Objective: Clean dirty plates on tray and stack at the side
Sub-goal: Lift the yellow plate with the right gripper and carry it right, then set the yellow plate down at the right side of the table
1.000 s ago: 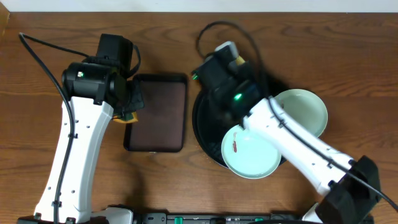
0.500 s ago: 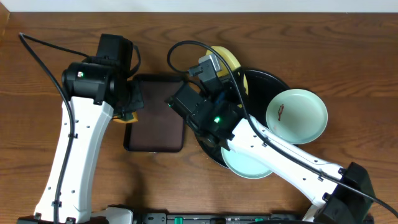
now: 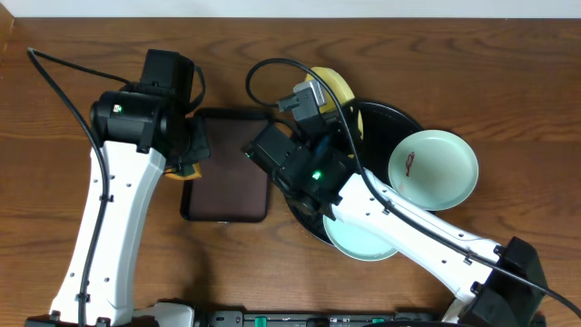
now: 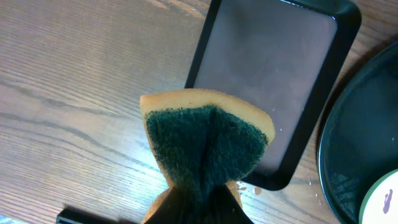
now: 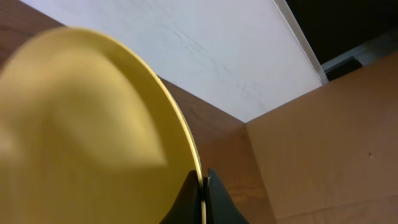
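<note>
Pinched hard in the right end effector [image 5: 203, 182], fingertips all but meeting: the rim of the yellow plate [image 5: 93, 124]. Lifted on edge and tilted, filling the left half of the right wrist view, with a pale wall and brown wood behind. From overhead, showing past the right arm above the far left edge of the black tray [image 3: 379, 123]. Impossible to tell whether its lower edge touches the tray.

Lying on the right side of the black tray and overlapping its rim: the smeared mint plate [image 3: 440, 173], face up, with a small reddish-brown mark near its left side. At the near edge of the tray, largely hidden under the right arm: the second mint plate [image 3: 363, 243], also reaching out past the rim.

Held in the left end effector [image 4: 199, 202], jaws narrow and squeezing it into a fold: a sponge [image 4: 208, 140], green scouring face toward the wrist camera, orange-yellow foam along its upper edge. Hanging over the wooden tabletop [image 4: 74, 81] at the left edge of the brown tray [image 4: 273, 68], a flat rectangular one lying just beside the black tray. Well apart from all three plates.
</note>
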